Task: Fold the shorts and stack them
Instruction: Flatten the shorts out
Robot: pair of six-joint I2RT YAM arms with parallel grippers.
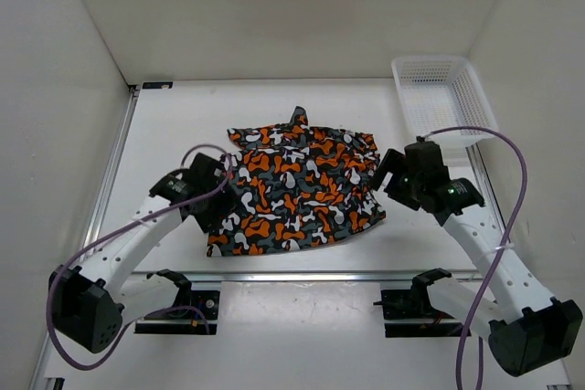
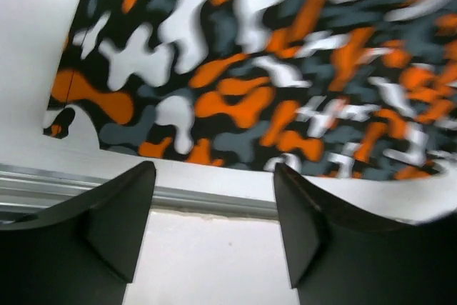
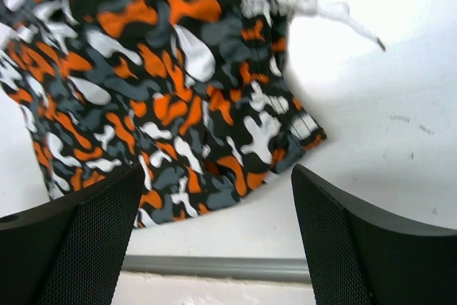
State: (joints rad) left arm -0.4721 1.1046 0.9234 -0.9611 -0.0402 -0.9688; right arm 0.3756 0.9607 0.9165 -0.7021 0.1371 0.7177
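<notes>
Left tool (image 1: 228, 194) and right tool (image 1: 386, 176) both spread, gripping nothing; the soft orange-black-grey-white camouflage cloth shorts (image 1: 297, 191) lie between them, long axis tool-to-tool, equally near.

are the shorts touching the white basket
Apart. The top view shows a strip of bare table between the right edge of the shorts and the white mesh basket at the far right.

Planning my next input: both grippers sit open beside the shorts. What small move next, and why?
Probably lower each gripper to pinch its nearer corner of the shorts for a fold: the left gripper and right gripper are open, empty, flanking the flat cloth.
</notes>
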